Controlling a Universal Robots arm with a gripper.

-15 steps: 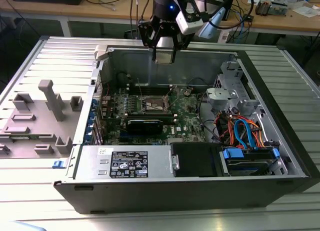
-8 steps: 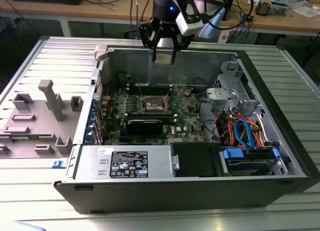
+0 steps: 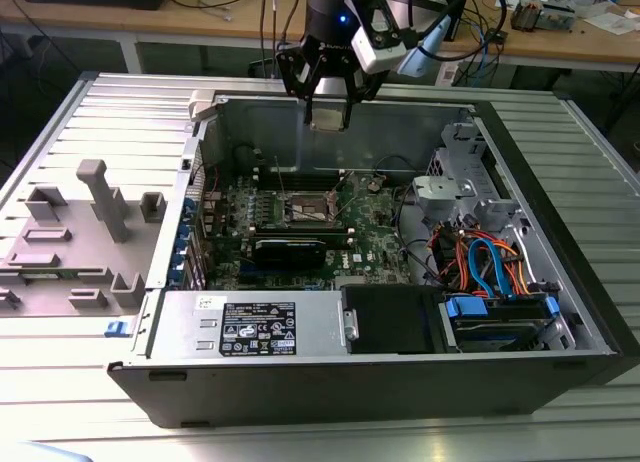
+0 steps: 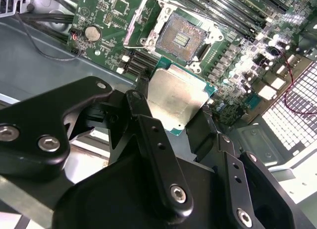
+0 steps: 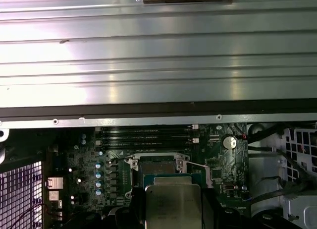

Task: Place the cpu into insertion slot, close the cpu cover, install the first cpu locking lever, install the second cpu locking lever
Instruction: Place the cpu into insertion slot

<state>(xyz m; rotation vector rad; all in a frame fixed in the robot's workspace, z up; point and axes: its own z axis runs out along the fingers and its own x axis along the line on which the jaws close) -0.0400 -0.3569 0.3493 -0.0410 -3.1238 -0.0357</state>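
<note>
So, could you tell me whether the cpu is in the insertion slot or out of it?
Out. The cpu sits clamped between the jaws above the motherboard, and the insertion slot lies bare, contacts showing.

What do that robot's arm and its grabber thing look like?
The arm ends in a black cylinder with a small blue light. Its gripper is black too, with jointed bar-like fingers pinned by silver screws. Black cables loop off it.

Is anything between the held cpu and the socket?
Nothing: the exterior view shows bare air between the silvery square cpu in the black gripper and the dark-rimmed square insertion slot.
</note>
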